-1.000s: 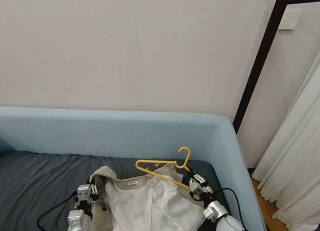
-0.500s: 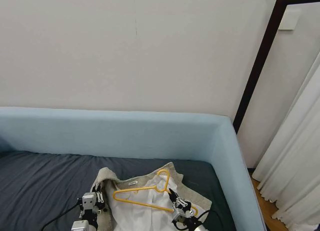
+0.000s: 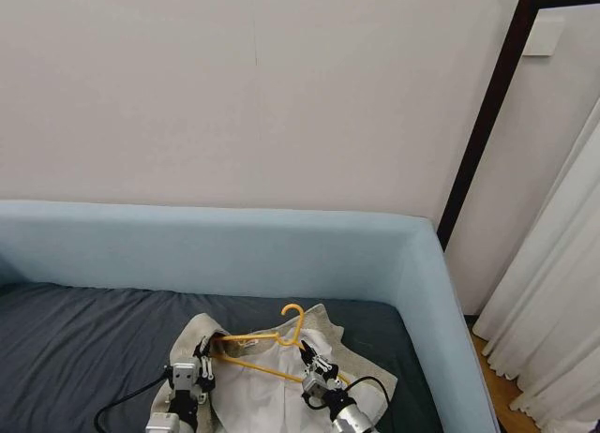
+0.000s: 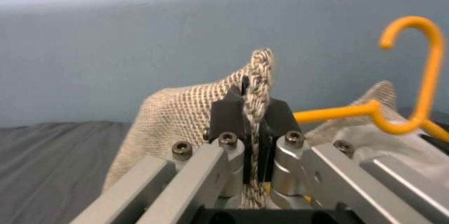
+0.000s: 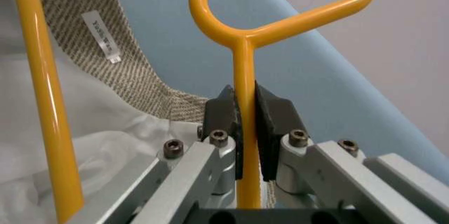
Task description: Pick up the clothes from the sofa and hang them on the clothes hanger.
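A beige tweed jacket with a white lining lies open on the dark sofa seat. My left gripper is shut on the jacket's woven edge, lifting it. My right gripper is shut on the yellow hanger, clamping one of its rods near the hook. The hanger's far end reaches under the raised jacket edge by my left gripper. Its hook stands up beside that edge in the left wrist view. A white label shows inside the collar.
The light blue sofa back runs behind the jacket and its side wall closes the right end. A dark post and white curtains stand to the right of the sofa. The dark seat stretches to the left.
My right gripper has carried the hanger leftward from the sofa's right end over the jacket, up to the collar. My left gripper has shifted right with the jacket edge.
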Available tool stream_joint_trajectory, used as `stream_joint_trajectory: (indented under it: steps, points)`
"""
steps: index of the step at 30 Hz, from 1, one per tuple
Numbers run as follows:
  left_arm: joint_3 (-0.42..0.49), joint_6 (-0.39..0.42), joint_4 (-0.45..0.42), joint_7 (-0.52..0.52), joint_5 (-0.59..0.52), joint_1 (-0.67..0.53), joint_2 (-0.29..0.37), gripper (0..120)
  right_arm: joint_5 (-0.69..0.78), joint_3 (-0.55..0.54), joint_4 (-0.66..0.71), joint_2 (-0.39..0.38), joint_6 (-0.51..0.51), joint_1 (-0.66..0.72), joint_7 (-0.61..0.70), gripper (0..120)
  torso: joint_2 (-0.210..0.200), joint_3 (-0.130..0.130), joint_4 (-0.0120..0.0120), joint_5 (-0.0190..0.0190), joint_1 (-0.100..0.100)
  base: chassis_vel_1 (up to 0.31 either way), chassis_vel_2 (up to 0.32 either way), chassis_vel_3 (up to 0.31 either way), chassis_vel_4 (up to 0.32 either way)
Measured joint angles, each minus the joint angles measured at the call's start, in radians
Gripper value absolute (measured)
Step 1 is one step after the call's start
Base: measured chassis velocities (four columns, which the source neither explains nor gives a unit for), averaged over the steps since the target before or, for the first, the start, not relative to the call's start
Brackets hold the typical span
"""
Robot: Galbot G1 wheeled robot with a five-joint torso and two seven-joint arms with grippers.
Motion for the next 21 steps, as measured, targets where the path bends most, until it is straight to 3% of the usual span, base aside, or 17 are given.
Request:
stream_joint_trajectory:
  steps: [7, 16, 21]
  points:
    - [0.128, 0.038, -0.001, -0.008, -0.070, -0.128, 0.084, 0, 0.040, -0.010, 0.020, 0.020, -0.034, -0.007, -0.002, 5, 0.000, 0.000, 0.0000, 0.0002, 0.000, 0.000, 0.000, 0.000, 0.000]
    - [0.295, 0.056, -0.024, -0.003, -0.094, -0.262, 0.069, 0, 0.099, 0.003, 0.026, 0.013, -0.050, 0.029, -0.002, 5, 0.000, 0.000, 0.0000, 0.0000, 0.000, 0.000, 0.000, 0.000, 0.000]
    - [0.287, 0.037, -0.018, 0.002, -0.043, -0.210, 0.060, 0, 0.150, 0.023, 0.050, 0.003, -0.069, 0.039, -0.002, 5, 0.000, 0.000, 0.0003, 0.0002, 0.000, 0.000, 0.000, 0.000, 0.000]
